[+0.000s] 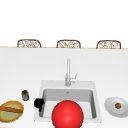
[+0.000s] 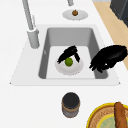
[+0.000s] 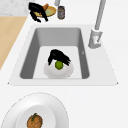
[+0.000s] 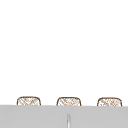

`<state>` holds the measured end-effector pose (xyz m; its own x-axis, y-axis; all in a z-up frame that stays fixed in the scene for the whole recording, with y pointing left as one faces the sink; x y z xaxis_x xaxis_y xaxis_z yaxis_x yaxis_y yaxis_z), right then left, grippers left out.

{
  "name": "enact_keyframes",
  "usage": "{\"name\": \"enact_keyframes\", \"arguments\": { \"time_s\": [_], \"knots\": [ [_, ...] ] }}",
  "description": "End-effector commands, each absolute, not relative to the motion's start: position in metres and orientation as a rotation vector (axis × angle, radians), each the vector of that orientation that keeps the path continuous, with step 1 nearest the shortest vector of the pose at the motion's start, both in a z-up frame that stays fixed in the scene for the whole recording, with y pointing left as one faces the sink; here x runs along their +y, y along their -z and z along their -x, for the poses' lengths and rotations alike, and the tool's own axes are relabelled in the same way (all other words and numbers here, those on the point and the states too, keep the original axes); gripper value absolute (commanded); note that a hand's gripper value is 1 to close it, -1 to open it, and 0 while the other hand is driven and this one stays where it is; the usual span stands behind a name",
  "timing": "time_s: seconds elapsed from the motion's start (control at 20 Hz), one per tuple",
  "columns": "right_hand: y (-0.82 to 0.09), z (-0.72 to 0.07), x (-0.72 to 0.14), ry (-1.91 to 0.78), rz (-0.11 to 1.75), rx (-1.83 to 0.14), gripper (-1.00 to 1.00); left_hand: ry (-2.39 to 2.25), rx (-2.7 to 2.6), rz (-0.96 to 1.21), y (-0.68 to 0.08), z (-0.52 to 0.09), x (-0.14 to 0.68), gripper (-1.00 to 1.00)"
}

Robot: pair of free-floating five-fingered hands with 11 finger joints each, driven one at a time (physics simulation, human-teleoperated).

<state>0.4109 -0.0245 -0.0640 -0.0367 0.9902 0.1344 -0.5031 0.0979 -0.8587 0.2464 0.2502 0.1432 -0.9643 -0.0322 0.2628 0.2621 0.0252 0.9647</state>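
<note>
The right hand [image 2: 68, 53] is down in the grey sink basin [image 2: 67, 31]. Its fingers are arched and curled over a small round green fruit [image 2: 68, 62], which lies on a white round plate [image 2: 75, 71] on the basin floor. The fingers appear to close on the fruit from above, though I cannot tell how firm the hold is.

The left hand [image 1: 38, 103] hangs above the sink's front left corner with loosely bent fingers and holds nothing.

The fruit is smooth and round, so I judge a shallow grip from the top could let it squirt out and roll across the plate or off into the basin. The light plate could also skid or tip if the fingers press on its edge.

A dark squat jar [image 2: 71, 104] and a yellow bowl [image 1: 11, 111] holding a brown stick stand on the white worktop [image 1: 22, 65] near the left hand, close enough to be knocked. A large red sphere [image 1: 67, 114] covers the sink's front in the front view.

The jar has a paler band, but no writing or brand can be read anywhere.
</note>
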Motion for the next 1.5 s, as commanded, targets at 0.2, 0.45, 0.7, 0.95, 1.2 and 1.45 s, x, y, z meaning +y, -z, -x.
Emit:
{"name": "enact_keyframes", "arguments": {
  "time_s": [0.2, 0.45, 0.7, 0.95, 1.2, 1.45],
  "knots": [
    [0.091, -0.425, -0.029, -1.397, 0.708, -0.913, -1.0, 2.043, -2.086, 0.239, -0.143, -0.246, 0.25, 0.0],
    [0.118, -0.438, -0.03, -1.407, 0.712, -0.905, -1.0, 2.043, -2.086, 0.239, -0.143, -0.246, 0.25, 0.0],
    [0.11, -0.448, -0.026, -1.404, 0.609, -0.846, -1.0, 2.043, -2.086, 0.239, -0.143, -0.246, 0.25, 0.0],
    [0.094, -0.429, -0.031, -1.376, 0.656, -0.911, 1.0, 2.043, -2.086, 0.239, -0.143, -0.246, 0.25, 0.0],
    [0.086, -0.434, -0.033, -1.357, 0.645, -0.948, 1.0, 2.043, -2.086, 0.239, -0.143, -0.246, 0.25, 0.0],
    [0.086, -0.436, -0.033, -1.351, 0.644, -0.942, 1.0, 2.043, -2.086, 0.239, -0.143, -0.246, 0.25, 0.0]
  ]
}}
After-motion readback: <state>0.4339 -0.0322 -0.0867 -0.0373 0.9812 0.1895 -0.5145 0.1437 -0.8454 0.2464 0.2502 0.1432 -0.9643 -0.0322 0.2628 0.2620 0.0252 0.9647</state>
